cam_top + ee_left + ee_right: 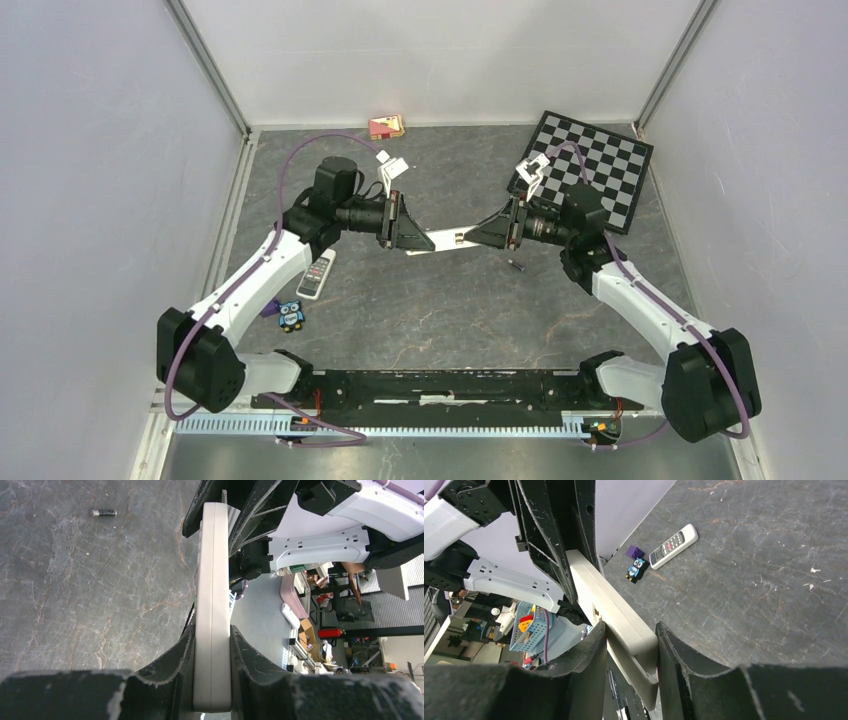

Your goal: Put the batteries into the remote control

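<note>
A slim white remote control hangs in the air between my two grippers, over the middle of the table. My left gripper is shut on one end of it; in the left wrist view the remote stands edge-on between my fingers. My right gripper is shut on the other end; in the right wrist view the remote shows a stepped lower layer at my end. One small dark battery lies on the table just below my right gripper, and it also shows in the left wrist view. No other battery is in view.
A second white remote lies on the table under my left arm, with a blue owl toy and a purple block near it. A checkerboard lies at the back right. A small red box sits by the back wall.
</note>
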